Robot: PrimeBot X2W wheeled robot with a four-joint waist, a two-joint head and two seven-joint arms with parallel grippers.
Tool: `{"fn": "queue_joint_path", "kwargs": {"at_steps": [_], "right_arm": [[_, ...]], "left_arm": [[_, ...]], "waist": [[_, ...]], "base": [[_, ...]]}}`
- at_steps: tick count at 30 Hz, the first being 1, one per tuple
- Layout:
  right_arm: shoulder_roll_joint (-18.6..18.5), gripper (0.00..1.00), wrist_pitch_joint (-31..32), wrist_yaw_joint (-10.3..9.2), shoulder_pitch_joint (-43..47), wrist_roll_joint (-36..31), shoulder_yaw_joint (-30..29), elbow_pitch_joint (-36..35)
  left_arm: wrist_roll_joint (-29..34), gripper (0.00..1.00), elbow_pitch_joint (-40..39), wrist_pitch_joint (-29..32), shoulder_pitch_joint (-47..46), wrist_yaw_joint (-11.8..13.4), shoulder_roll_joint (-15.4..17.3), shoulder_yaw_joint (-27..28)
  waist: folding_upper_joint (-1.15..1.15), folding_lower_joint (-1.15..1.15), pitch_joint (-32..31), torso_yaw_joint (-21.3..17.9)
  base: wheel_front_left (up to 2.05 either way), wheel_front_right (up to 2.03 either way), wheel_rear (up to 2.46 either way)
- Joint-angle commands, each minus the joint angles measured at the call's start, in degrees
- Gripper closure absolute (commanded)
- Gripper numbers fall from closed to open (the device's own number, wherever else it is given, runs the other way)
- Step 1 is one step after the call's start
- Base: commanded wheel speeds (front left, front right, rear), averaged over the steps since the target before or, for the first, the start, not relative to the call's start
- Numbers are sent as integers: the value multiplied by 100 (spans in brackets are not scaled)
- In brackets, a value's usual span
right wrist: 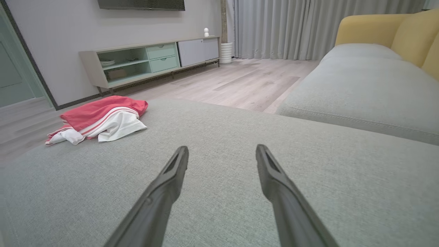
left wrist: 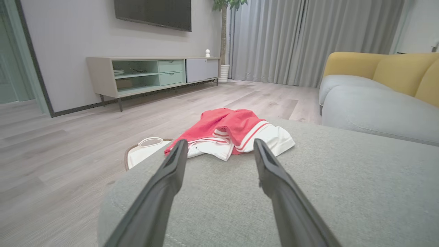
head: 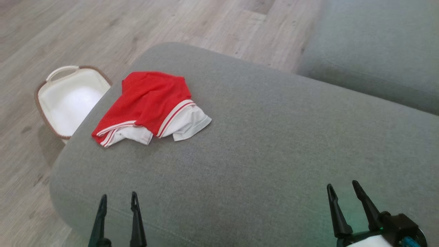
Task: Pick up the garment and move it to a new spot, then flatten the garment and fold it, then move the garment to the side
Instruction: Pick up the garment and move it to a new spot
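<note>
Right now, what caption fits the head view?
Crumpled red-and-white garment on grey fabric cushion; left gripper and right gripper open below.

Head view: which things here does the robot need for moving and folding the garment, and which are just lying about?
For the job:
- crumpled red and white fabric garment
- grey fabric ottoman under it
- left hand and right hand, both open

Lying about:
- white oval basket with brown rim, on the floor
- grey sofa seat

A home living room: yellow-backed sofa (left wrist: 380, 89), wall television (left wrist: 154, 13), low media cabinet (left wrist: 154, 73), long curtains (left wrist: 308, 37).
</note>
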Motion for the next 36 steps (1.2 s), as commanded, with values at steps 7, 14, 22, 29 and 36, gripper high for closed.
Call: {"fn": "queue_joint_path", "kwargs": {"at_steps": [7, 14, 22, 29, 36], "right_arm": [[-353, 0, -61, -4, -160, -73, 104, -341], [-1188, 0, -61, -4, -550, -71, 116, -690], [-2100, 0, -61, -4, -946, 14, 135, -1063], [-2682, 0, -61, -4, -1153, 137, 119, -1317], [-2628, 0, -61, -4, -1381, 176, 156, -1371]], "left_arm": [[204, 0, -287, -28, -867, -118, 36, 372], [140, 0, 40, -28, -2535, -321, 141, 655], [-309, 0, 2340, 672, -5010, -683, 131, 674], [-737, 0, 4638, 1714, -6525, -823, 81, 783], [-911, 89, 6010, 1708, -6891, -733, 96, 869]], "waist": [[0, 0, 576, 194], [0, 0, 1645, 114], [0, 0, 2605, -3], [0, 0, 3261, -302], [0, 0, 3410, -663]], "base": [[0, 0, 0], [0, 0, 0], [0, 0, 0], [0, 0, 0], [0, 0, 0]]}}
